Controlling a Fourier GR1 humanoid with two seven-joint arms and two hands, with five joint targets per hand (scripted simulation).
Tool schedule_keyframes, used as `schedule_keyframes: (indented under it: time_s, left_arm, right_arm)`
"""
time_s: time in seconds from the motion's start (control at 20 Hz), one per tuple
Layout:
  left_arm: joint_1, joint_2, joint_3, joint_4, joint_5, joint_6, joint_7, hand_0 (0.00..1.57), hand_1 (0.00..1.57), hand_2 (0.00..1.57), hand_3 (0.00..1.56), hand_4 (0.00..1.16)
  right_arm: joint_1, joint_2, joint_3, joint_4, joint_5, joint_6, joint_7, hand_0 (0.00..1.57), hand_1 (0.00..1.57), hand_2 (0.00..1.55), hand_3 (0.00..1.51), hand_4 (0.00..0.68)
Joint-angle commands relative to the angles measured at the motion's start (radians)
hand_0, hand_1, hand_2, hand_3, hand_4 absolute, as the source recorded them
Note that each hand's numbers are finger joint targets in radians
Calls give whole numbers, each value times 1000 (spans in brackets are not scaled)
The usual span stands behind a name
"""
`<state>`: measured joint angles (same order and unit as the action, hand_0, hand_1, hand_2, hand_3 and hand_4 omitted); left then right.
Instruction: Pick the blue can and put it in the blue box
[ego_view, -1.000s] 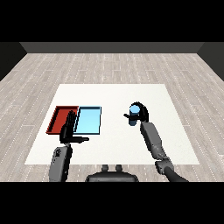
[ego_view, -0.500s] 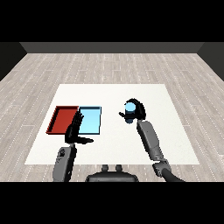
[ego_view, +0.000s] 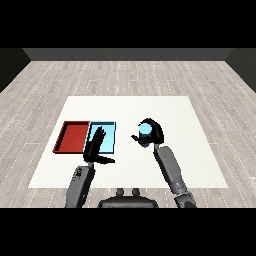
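My right hand (ego_view: 153, 133) is curled round the blue can (ego_view: 145, 132) and holds it above the white table, right of the trays. The light blue tray (ego_view: 109, 132) lies left of the can, with the red tray (ego_view: 73, 136) beside it further left. My left hand (ego_view: 96, 146) hovers with straight fingers over the near left part of the light blue tray and hides that part of it. The can's lower half is hidden by my right hand's fingers.
The white table (ego_view: 190, 150) spreads out to the right and front of the trays. Grey wooden floor (ego_view: 45, 85) surrounds it on all sides.
My right hand has carried the blue can leftward, closer to the light blue tray. My left hand has moved rightward from over the red tray to over the light blue tray.
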<state>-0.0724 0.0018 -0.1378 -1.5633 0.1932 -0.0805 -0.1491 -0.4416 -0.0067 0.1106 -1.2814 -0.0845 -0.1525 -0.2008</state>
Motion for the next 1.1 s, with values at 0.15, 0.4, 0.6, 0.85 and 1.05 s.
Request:
schedule_keyframes:
  time_s: [0.15, 0.4, 0.6, 0.85, 1.05]
  left_arm:
    - [-128, -2, -130, 103, 18, 172, 44, 0, 0, 0, 0, 0]
    - [-179, -2, -199, 209, 11, 237, -13, 0, 0, 0, 0, 0]
    - [-177, -2, -235, 219, -24, 243, -28, 0, 0, 0, 0, 0]
    - [-230, -2, -279, 238, 4, 307, 22, 0, 0, 0, 0, 0]
    - [-266, -2, -247, 353, 79, 261, -59, 0, 0, 0, 0, 0]
  right_arm:
    - [48, -4, 38, -50, 8, 17, 1, 1445, 1445, 1463, 1433, 608]
    - [-29, 7, 114, -71, 15, -67, 73, 1434, 1434, 1453, 1436, 607]
    - [-4, 7, 195, -62, -13, -111, 29, 1436, 1436, 1454, 1427, 614]
    - [-32, 7, 191, -26, -7, -90, -1, 1420, 1420, 1458, 1426, 615]
    - [-9, 7, 170, -74, -1, -58, 28, 1432, 1432, 1464, 1425, 608]
